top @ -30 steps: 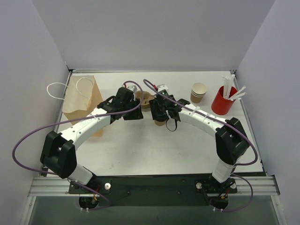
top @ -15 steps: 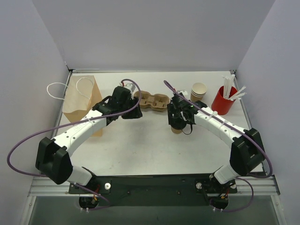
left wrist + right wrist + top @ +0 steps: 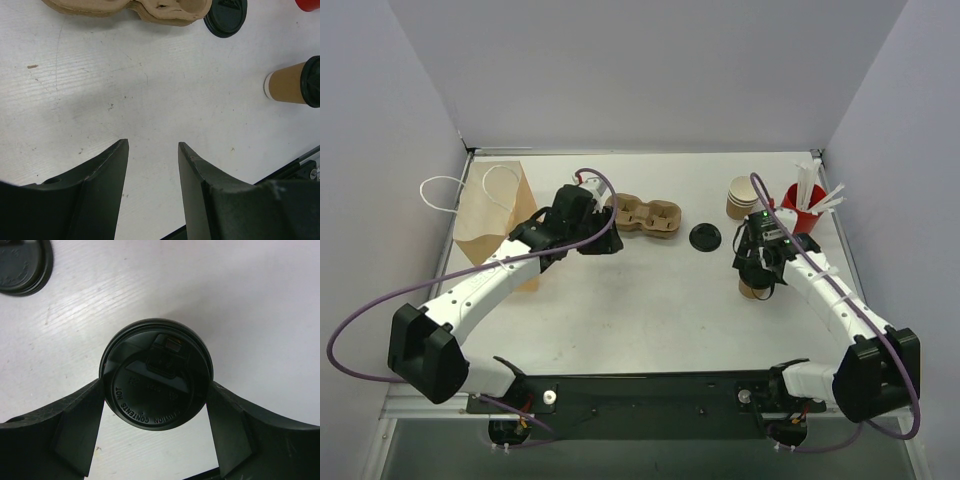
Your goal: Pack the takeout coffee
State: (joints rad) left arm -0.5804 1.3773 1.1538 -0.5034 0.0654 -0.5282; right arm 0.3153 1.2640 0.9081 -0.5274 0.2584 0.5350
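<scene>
Takeout coffee: lidded and upright, well to the right of the pulp carrier, not in a slot.
Right gripper: clamped on the cup at the lid.
Left gripper: fingers apart, empty, near the carrier's left end.
Doing it well: probably keep the cup plumb, centre it over a slot, lower it straight.
Change: a second ago the cup was at the carrier's right end. Now it is well away, and a loose black lid shows beside the carrier.

The right hand sits over the takeout coffee, which it holds near the red cup. A black lid lies between it and the pulp carrier.
</scene>
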